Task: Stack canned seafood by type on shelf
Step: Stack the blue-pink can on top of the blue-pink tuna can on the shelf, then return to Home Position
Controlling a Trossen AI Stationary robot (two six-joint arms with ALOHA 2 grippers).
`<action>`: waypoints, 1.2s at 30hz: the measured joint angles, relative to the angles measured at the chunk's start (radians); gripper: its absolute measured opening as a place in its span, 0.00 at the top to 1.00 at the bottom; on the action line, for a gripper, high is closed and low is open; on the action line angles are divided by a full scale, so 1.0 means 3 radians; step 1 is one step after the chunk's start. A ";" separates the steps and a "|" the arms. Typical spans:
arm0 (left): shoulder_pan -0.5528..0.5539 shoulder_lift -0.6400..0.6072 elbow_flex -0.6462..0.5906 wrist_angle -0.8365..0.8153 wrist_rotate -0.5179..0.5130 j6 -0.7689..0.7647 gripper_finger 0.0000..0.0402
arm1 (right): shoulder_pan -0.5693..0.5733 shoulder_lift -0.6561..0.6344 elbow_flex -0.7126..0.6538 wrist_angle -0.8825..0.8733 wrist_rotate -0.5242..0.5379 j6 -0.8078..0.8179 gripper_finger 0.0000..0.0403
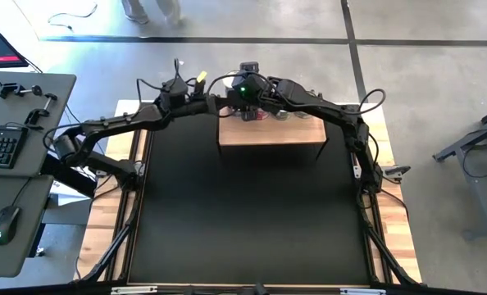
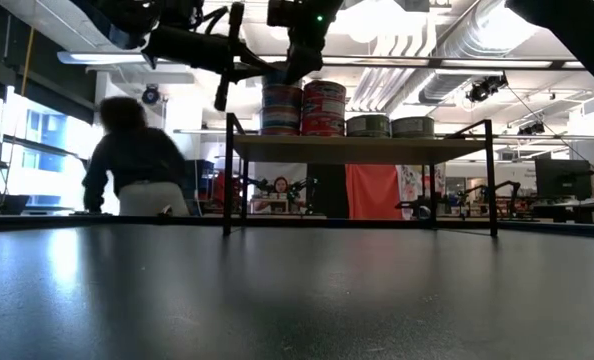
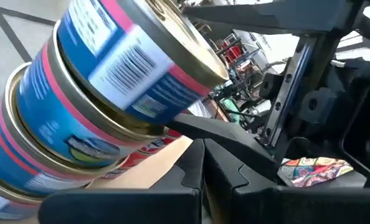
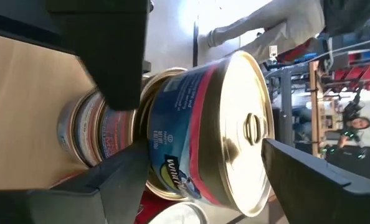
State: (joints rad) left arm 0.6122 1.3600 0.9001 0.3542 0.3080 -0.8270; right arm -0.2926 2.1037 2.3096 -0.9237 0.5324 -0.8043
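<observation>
On the shelf (image 2: pixel 362 148) at the worktop's far side, the right end effector (image 4: pixel 197 168) stands wide open around the top blue-and-pink tin (image 4: pixel 203 130), the left end effector (image 3: pixel 203 168) shut beside the stack.

Stacked cans (image 2: pixel 303 108) are set at the shelf's (image 2: pixel 362 149) nine o'clock end, with single cans (image 2: pixel 389 126) toward three o'clock.

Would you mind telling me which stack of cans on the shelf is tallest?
The blue-and-pink stack at the shelf's left end, under the right end effector; the red stack beside it is slightly lower.
</observation>
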 joint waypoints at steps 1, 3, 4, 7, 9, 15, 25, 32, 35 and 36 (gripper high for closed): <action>0.0014 -0.0012 0.0000 -0.0006 0.0005 -0.0001 1.00 | 0.0002 -0.0004 0.0001 -0.0027 -0.0011 0.0050 0.25; 0.0044 -0.0040 0.0000 0.0009 0.0007 0.0001 1.00 | 0.0009 -0.0005 0.0003 -0.0049 -0.0032 0.0070 0.25; 0.0065 -0.0052 0.0001 0.0017 0.0007 0.0003 1.00 | 0.0014 -0.0005 0.0003 -0.0047 -0.0032 0.0062 0.25; 0.0123 -0.0059 0.0001 0.0006 0.0005 -0.0009 1.00 | 0.0039 -0.0005 0.0001 0.0030 -0.0031 0.0058 0.25; 0.0154 -0.0059 0.0001 -0.0005 0.0009 -0.0020 1.00 | 0.0062 -0.0004 0.0015 0.0092 -0.0002 0.0042 0.25; 0.0163 -0.0058 0.0000 -0.0144 0.0014 0.0055 1.00 | 0.0099 -0.0030 0.0151 0.0079 -0.0110 0.0135 0.25; 0.0187 -0.0254 0.0000 -0.0228 0.0502 0.0077 1.00 | 0.0240 -0.0082 0.0151 0.0031 -0.0108 0.0446 0.25; 0.0172 -0.0846 -0.0031 -0.0852 0.0422 0.0451 1.00 | 0.0439 -0.0113 0.0153 0.0082 0.0007 0.1559 0.25; 0.0089 -0.1044 -0.0171 -0.0783 0.0409 0.0489 1.00 | 0.0556 -0.0113 0.0153 0.0033 -0.0049 0.2016 0.25; 0.0057 -0.1104 -0.0231 -0.0741 0.0409 0.0451 1.00 | 0.0596 -0.0113 0.0153 -0.0018 -0.0128 0.2081 0.25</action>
State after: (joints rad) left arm 0.6292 1.0289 0.8309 0.1319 0.4309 -0.6918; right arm -0.1139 2.0697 2.3554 -0.9291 0.4940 -0.1799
